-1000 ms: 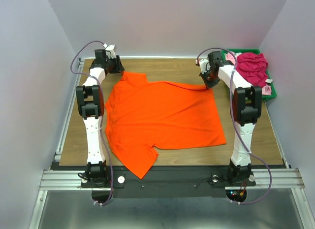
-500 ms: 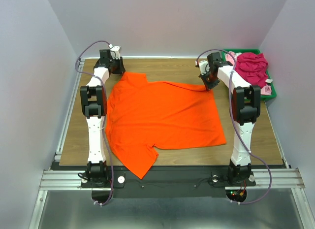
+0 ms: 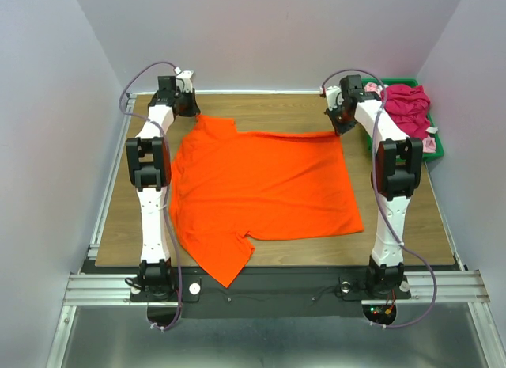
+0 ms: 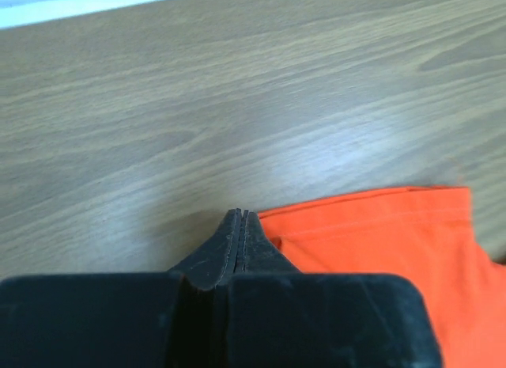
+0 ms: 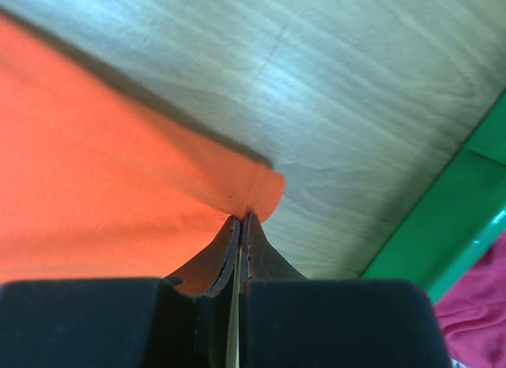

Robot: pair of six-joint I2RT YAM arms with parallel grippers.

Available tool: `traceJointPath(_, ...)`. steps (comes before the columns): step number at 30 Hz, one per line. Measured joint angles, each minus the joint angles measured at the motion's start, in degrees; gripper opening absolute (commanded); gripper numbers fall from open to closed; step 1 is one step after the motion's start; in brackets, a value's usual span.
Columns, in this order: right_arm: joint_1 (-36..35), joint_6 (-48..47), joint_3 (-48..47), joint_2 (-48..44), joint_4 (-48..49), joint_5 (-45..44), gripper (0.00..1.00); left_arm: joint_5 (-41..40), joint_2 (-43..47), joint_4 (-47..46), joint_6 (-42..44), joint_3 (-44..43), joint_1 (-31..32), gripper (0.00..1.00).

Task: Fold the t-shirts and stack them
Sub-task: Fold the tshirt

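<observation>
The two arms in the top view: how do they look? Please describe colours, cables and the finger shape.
Both the left arm and the right arm have white links with black joint blocks, on black bases. A thin purple-grey cable loops along each. The left gripper and right gripper are matte black; their fingers taper to thin points.

You see the orange shirt point(image 3: 261, 186) spread flat across the counter point(image 3: 269, 107), one sleeve hanging over the near edge. Your left tool point(image 3: 192, 113) meets its far sleeve, your right tool point(image 3: 341, 129) its far right corner. A magenta shirt point(image 3: 405, 107) is heaped in the green bin point(image 3: 437, 142).
</observation>
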State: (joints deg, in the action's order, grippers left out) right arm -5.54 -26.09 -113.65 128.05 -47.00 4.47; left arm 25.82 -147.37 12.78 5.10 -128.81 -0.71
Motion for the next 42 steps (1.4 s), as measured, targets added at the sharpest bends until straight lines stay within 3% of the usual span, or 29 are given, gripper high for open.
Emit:
traceJointPath(15, 1.1, 0.0, -1.6, 0.0, -0.1, 0.1, 0.01, 5.8, 25.1, 2.8, 7.1, 9.8, 0.1, 0.00)
traceJointPath(28, 1.5, -2.3, 1.5, -3.3, -0.1, 0.9, 0.01, 6.2, 39.5, 5.9, 12.5, 35.1, 0.0, 0.00)
traceJointPath(42, 1.5, -4.4, 7.4, -9.0, -1.4, 3.1, 0.01, 3.9, 57.2, 9.9, 14.5, 47.3, 0.1, 0.00)
